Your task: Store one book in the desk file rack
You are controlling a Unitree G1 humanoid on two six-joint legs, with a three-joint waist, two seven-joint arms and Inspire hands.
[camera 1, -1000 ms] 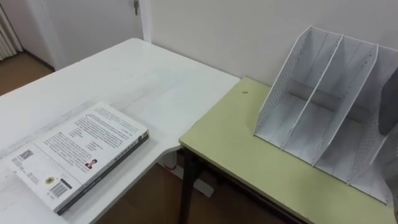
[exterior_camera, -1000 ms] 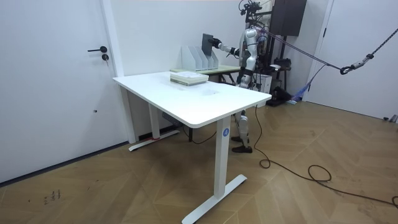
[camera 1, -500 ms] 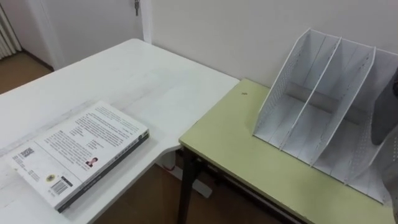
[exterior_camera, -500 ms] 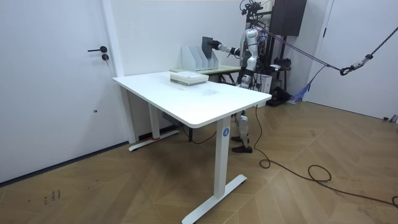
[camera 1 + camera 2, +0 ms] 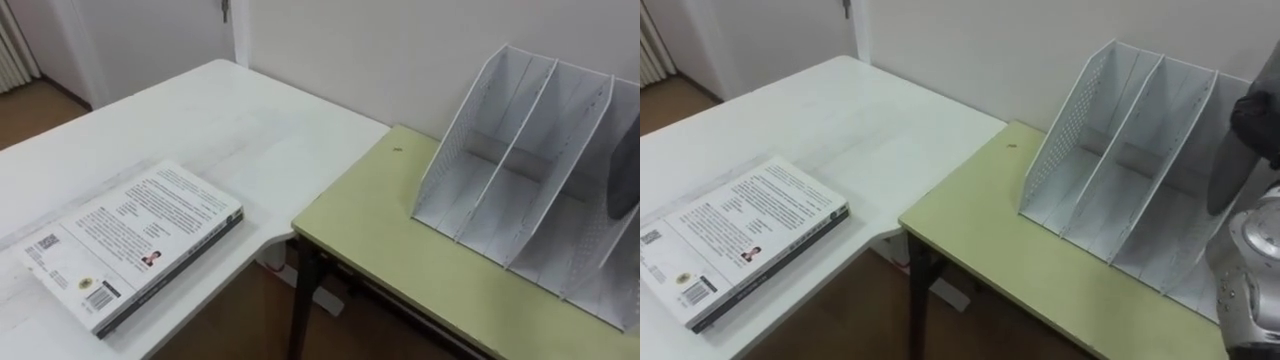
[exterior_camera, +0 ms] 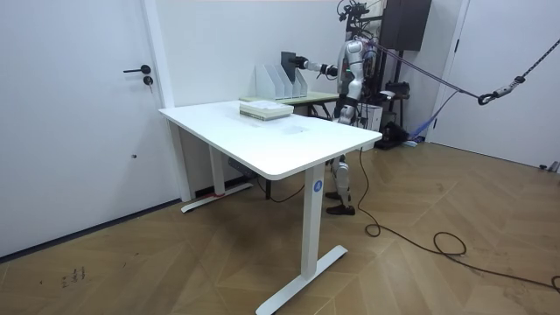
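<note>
**Risk: book catching a divider while going into the rack**

I am seeing the right hand clamped on the dark book, holding it upright at the right end of the file rack on the green desk. How deep it is sitting I cannot tell. I am judging the main hazard to be its lower edge catching a divider and pushing or tipping the light rack. Letting go early is risking a topple. A pale book is lying on the white table, well apart.
</note>
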